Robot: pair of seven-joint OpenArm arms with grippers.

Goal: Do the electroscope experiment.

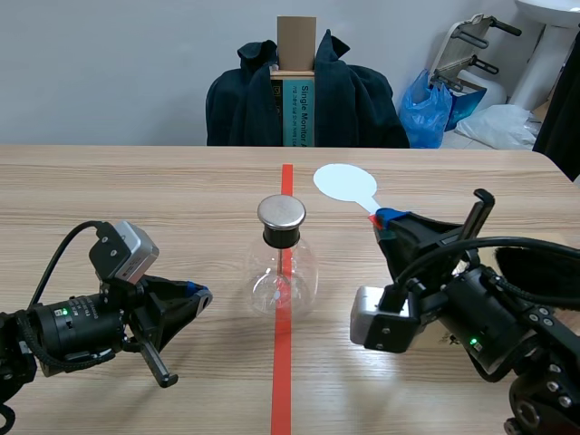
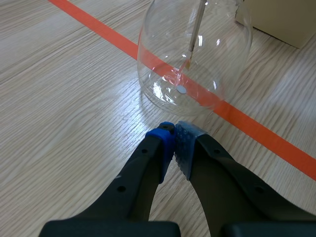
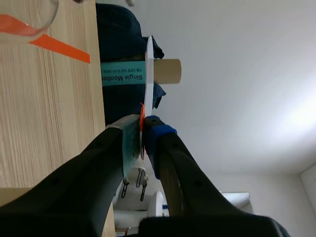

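Observation:
The electroscope, a round glass flask with a black stopper and a metal disc on top, stands on the red tape line at the table's middle. Its glass bulb lies just ahead of my left gripper, which rests shut and empty low on the table, left of the flask. My right gripper is shut on the handle of a pale blue round paddle, held above the table to the right of the flask's top. In the right wrist view the paddle shows edge-on between the pads.
A chair draped with a dark jacket and a cardboard box stand behind the table's far edge. A blue plastic bag and white items lie at the back right. The red tape line runs down the table's middle.

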